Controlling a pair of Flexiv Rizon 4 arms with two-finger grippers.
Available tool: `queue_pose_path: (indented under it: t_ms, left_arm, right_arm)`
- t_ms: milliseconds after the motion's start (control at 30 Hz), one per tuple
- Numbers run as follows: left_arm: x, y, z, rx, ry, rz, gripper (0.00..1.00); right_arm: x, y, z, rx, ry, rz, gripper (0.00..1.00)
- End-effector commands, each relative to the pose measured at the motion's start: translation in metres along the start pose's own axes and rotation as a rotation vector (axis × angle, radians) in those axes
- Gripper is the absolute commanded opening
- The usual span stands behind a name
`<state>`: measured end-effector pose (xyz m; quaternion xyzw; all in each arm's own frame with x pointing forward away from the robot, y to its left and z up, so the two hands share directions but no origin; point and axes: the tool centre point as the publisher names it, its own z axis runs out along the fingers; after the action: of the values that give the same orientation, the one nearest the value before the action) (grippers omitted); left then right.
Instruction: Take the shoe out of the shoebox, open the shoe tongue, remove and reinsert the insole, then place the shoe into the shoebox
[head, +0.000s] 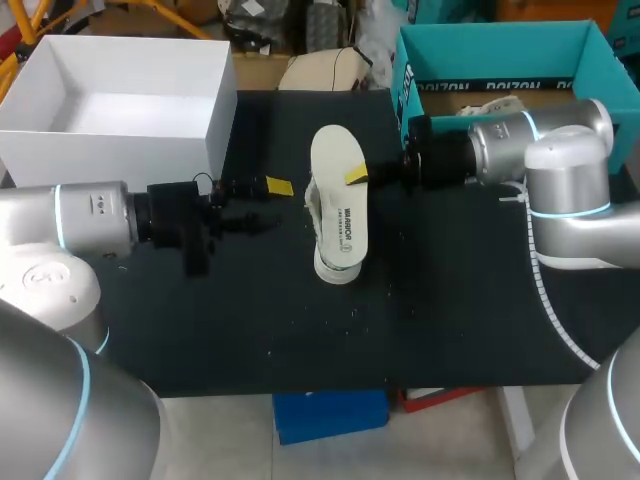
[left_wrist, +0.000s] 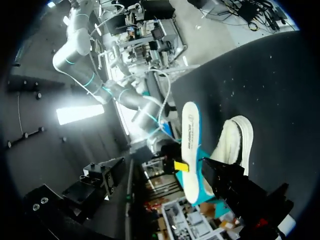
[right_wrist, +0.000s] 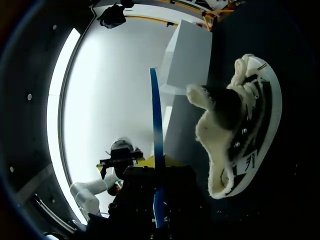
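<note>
A white shoe stands on its sole in the middle of the black table. Its white insole with a teal underside hangs over the shoe, clear of its opening. My right gripper is shut on the insole's edge. In the right wrist view the insole shows edge-on as a thin blue strip between the fingers, and the shoe stands beside it with its fleecy lining showing. My left gripper stands open and empty just left of the shoe. Its wrist view shows the insole and shoe ahead.
An open white box stands at the back left, close behind my left arm. An open teal box stands at the back right, behind my right arm. Bare black tabletop lies in front of the shoe.
</note>
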<state>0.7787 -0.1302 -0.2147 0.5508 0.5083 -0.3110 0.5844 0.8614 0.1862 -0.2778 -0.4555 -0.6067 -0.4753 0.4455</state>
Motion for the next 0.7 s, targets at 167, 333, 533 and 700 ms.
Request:
queue_pose_path:
  t_ms: [167,333,533,700]
  left_arm:
    - [0.020,0.005,0.005,-0.040,-0.106,-0.059,1.00]
    - [0.031,0.017,0.013,-0.030,-0.196,-0.089,1.00]
    - [0.043,0.026,0.025,-0.029,-0.197,-0.098,1.00]
    - [0.052,0.029,0.038,-0.017,-0.212,-0.111,1.00]
  right_arm:
    - [0.000,0.000,0.001,-0.001,-0.001,0.000,0.00]
    - [0.000,0.000,0.001,-0.001,-0.001,0.000,0.00]
    - [0.000,0.000,0.001,-0.001,-0.001,0.000,0.00]
    - [0.000,0.000,0.001,-0.001,-0.001,0.000,0.00]
